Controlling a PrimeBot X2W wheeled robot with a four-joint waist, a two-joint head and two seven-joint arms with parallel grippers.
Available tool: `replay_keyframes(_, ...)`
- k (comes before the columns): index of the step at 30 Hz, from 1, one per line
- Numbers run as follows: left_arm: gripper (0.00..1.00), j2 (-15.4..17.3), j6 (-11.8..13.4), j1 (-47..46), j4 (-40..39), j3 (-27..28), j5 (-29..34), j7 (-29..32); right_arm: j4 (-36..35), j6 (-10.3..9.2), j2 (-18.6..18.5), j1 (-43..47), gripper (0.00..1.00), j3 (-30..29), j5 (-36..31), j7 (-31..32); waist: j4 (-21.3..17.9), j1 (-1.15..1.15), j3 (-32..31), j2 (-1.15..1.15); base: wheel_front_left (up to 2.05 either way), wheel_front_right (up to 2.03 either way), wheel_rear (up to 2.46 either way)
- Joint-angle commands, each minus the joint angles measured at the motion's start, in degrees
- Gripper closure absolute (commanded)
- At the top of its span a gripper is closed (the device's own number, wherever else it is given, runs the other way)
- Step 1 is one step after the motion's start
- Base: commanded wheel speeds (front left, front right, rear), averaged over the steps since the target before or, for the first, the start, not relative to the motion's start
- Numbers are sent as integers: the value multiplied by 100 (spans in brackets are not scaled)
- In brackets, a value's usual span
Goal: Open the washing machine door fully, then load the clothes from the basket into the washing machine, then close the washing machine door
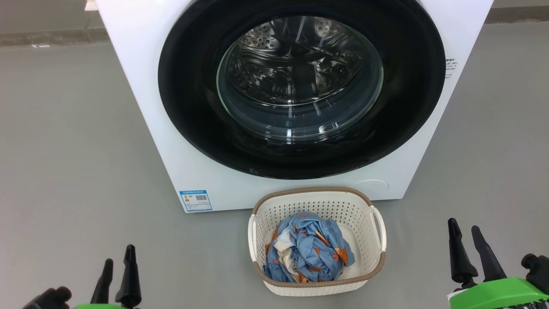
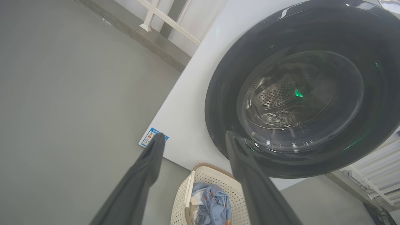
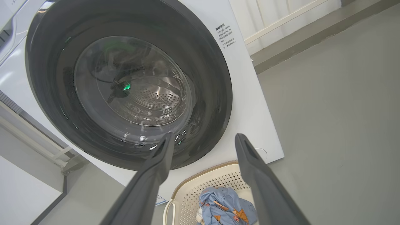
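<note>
Dark fingers of the left tool (image 1: 119,256) rose from the lower left of the head view with a gap between them, holding nothing. The right tool (image 1: 464,225) stood at the lower right on its green mount, its fingers likewise apart and empty. Both hung above the grey floor (image 1: 64,150), well apart from each other, on either side of the basket (image 1: 317,190).

The basket sat on the floor just in front of the washing machine (image 1: 137,86), below the middle of its front. The clothes (image 1: 309,249) lay bundled inside it, blue with orange print and some cream-white parts.

The washing machine door (image 1: 188,107) lay shut, flat against the white front, and the perforated steel drum (image 1: 266,43) showed through its glass window (image 1: 300,116). A blue label sticker (image 1: 196,200) sat at the machine's lower left corner, and a small round cap (image 1: 371,187) near its lower right corner.

In the left wrist view the left tool (image 2: 195,134) pointed at the door's lower edge with the basket (image 2: 212,175) beneath. In the right wrist view the right tool (image 3: 203,135) did the same.
</note>
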Motion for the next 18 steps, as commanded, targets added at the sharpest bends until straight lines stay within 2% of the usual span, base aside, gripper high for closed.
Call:
replay_keyframes(1, 0, 113, 26, -33, -191, 114, 235, -84, -190, 7, -68, -32, 0, 90, -244, -81, -4, -1, 2, 0, 0, 0, 0)
replay_keyframes(18, 0, 140, 42, 70, -329, 123, 1847, -370, -145, 8, -81, -39, 0, 179, -1872, -365, -26, -1, -25, 0, 0, 0, 0)
